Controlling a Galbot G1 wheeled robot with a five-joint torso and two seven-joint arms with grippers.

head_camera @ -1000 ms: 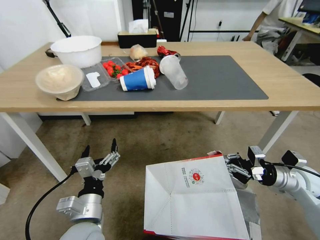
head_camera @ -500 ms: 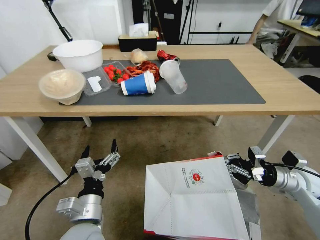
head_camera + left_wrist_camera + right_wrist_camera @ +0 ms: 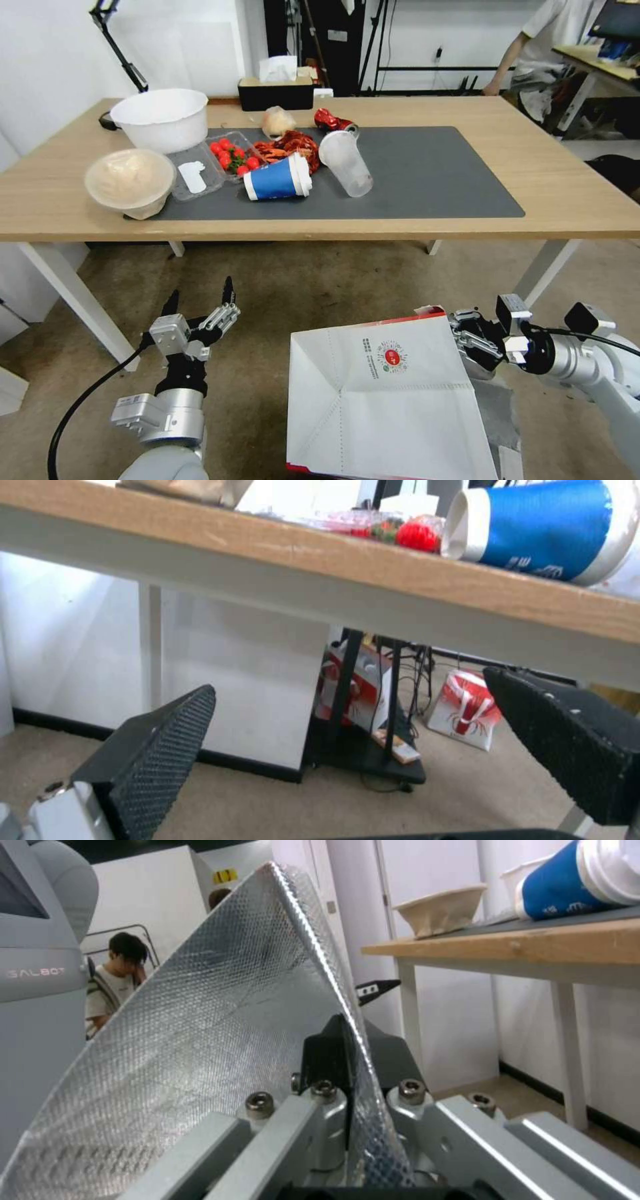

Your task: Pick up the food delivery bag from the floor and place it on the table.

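Pinching the foil-lined rim of the food delivery bag [image 3: 387,400], the right gripper [image 3: 470,340] holds it low — below and short of the table [image 3: 567,200] ahead — while the left gripper [image 3: 200,303] hangs spread, empty.

I observed a tipped blue cup [image 3: 277,178], a clear cup [image 3: 347,163], a white bowl [image 3: 161,119] and tomatoes [image 3: 230,153].

bag [image 3: 387,400] below table [image 3: 573,180] edge | right of left gripper [image 3: 200,303]
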